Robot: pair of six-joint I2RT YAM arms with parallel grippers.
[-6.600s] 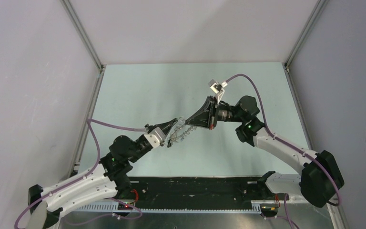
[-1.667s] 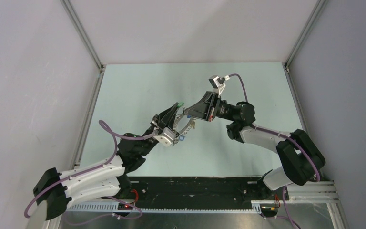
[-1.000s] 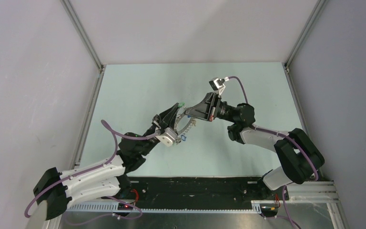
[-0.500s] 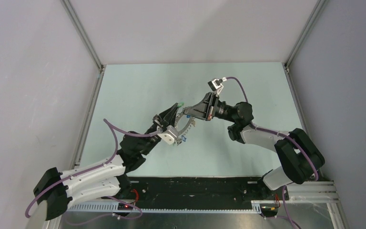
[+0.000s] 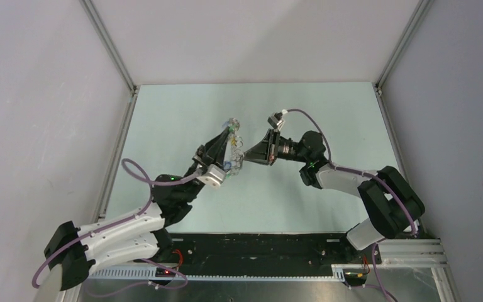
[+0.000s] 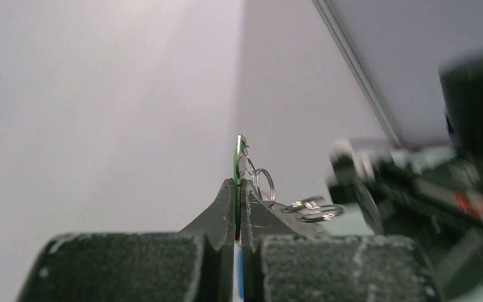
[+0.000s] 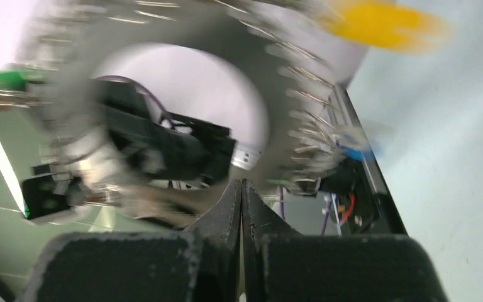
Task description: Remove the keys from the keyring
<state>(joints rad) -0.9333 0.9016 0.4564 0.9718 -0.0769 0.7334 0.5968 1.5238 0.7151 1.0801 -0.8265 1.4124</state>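
Note:
Above the middle of the table my two grippers meet. My left gripper (image 5: 231, 129) (image 6: 238, 184) is shut on a green-headed key (image 6: 237, 157), seen edge-on between its fingers. Small silver split rings (image 6: 264, 184) hang off it to the right. The other keys (image 5: 236, 151) dangle in a blurred bunch between the grippers. In the right wrist view the wide grey keyring (image 7: 270, 82) fills the frame, blurred, with a yellow tag (image 7: 383, 25) and a blue one (image 7: 355, 151) along it. My right gripper (image 5: 250, 155) (image 7: 241, 184) is shut on the keyring's lower edge.
The pale green table (image 5: 182, 113) is walled in white on three sides, with aluminium posts at the back corners. A black rail (image 5: 258, 245) runs along the near edge between the arm bases.
My left gripper has lifted up and away with the green key. The right wrist has turned and drawn slightly towards the near side. The bunch now swings between them.

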